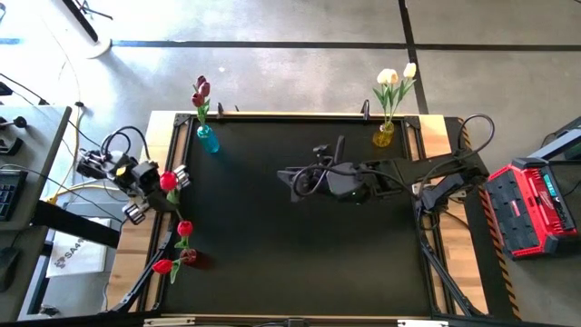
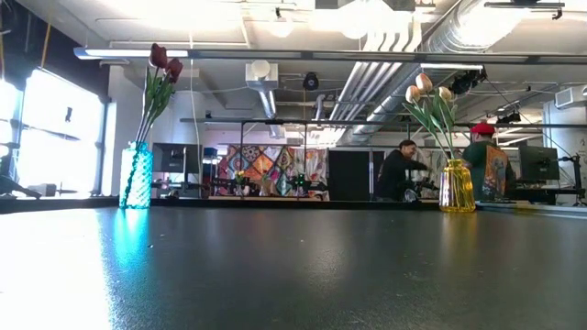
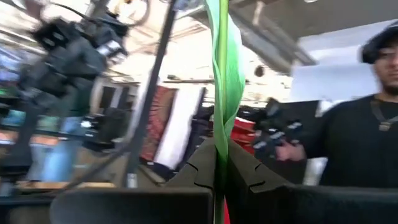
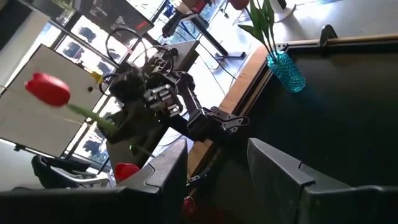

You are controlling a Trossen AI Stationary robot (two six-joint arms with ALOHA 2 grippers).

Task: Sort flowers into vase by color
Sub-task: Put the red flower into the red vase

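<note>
My left gripper point(image 1: 162, 186) is raised over the table's left edge, shut on a red tulip point(image 1: 168, 181). Its head point(image 4: 48, 89) and green stem point(image 4: 93, 116) also show in the right wrist view. A red vase point(image 1: 190, 258) near the left near corner holds two red tulips point(image 1: 184, 229). In the blue vase point(image 1: 207, 139) at the far left stand dark pink tulips point(image 1: 201, 89), and in the yellow vase point(image 1: 384, 135) at the far right cream-white tulips point(image 1: 396, 77). My right gripper point(image 1: 302, 179) hovers open mid-table point(image 4: 217, 171), touching nothing. My left gripper pinches the red tulip's green stem and leaf point(image 3: 219, 152) between its two fingers point(image 3: 255, 177), which lie across the stem. The tulip is lifted clear of the table, its leaf running out past the fingertips. Which stretch of the stem the fingers have cannot be told.
Bare black table point(image 1: 300, 263) lies between the three vases. The low view shows the blue vase point(image 2: 138, 174) and the yellow vase point(image 2: 457, 184) at the far edge, with people point(image 2: 396, 171) in the room behind. A person point(image 3: 367, 124) shows beyond the left gripper. A red case point(image 1: 534, 204) stands right of the table.
</note>
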